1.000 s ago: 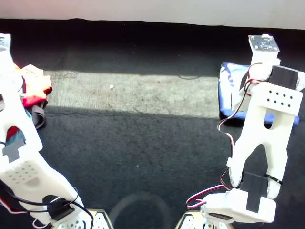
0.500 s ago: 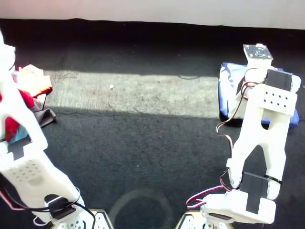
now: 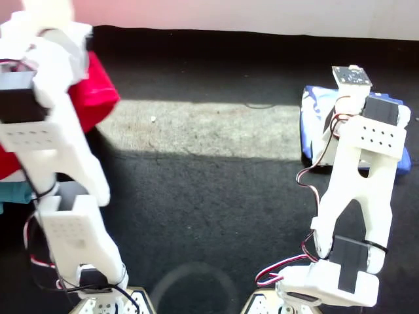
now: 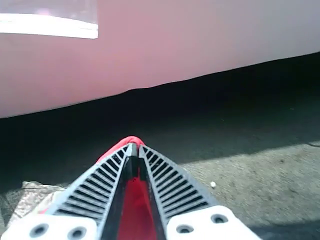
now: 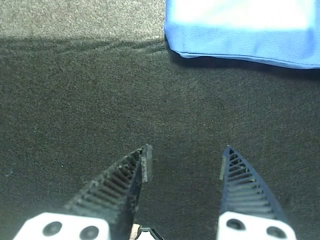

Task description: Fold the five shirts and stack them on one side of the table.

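Red shirt [image 3: 95, 98] hangs pinched in the left gripper's [image 4: 134, 152] closed jaws, right gripper [image 5: 184, 160] gaping empty, so best carry it high and spread it flat on the table [image 3: 209, 196].

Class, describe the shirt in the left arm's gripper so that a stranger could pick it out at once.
On the left side of the dark table, find the left gripper. The red shirt hangs pinched in it. Colour and grip set it apart: the blue shirt on the right lies flat, ungripped.
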`<control>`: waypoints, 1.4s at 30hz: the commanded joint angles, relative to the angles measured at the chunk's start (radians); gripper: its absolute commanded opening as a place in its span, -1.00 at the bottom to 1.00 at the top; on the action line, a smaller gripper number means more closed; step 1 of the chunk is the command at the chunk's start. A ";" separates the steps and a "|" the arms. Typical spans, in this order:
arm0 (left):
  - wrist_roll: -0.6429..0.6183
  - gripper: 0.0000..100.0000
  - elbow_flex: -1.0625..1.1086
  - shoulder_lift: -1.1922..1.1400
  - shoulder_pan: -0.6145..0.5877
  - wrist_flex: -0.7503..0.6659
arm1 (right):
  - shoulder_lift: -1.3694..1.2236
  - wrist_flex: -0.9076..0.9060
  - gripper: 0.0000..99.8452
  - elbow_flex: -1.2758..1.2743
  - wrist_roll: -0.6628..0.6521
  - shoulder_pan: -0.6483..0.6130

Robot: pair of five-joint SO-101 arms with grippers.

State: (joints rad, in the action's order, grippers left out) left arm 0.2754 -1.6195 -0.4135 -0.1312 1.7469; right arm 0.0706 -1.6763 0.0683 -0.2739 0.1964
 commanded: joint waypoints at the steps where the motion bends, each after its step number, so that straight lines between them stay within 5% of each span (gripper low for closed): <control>1: -0.005 -0.98 -0.027 0.105 0.160 0.000 | 0.044 0.008 -0.56 -0.002 0.012 -0.002; 7: -0.002 -0.98 -0.027 0.193 0.421 -0.002 | 0.044 0.002 -0.56 -0.002 0.012 -0.002; 14: -0.005 -0.98 -0.027 0.200 0.506 -0.009 | 0.044 0.002 -0.56 -0.002 0.012 -0.002; 19: -0.055 -0.98 0.097 0.177 0.357 0.015 | 0.044 0.002 -0.56 -0.002 0.012 -0.004; 33: -0.163 -0.98 1.087 0.008 -0.065 0.006 | 0.051 0.002 -0.56 0.001 0.009 -0.013; 42: -0.161 -0.98 1.148 -0.186 -0.305 -0.104 | 0.045 -0.018 -0.56 -0.002 0.003 -0.332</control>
State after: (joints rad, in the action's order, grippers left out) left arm 0.1158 -0.4687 -0.5884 -0.3798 1.6794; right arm 0.0706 -1.7039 0.0683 -0.2739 -0.0245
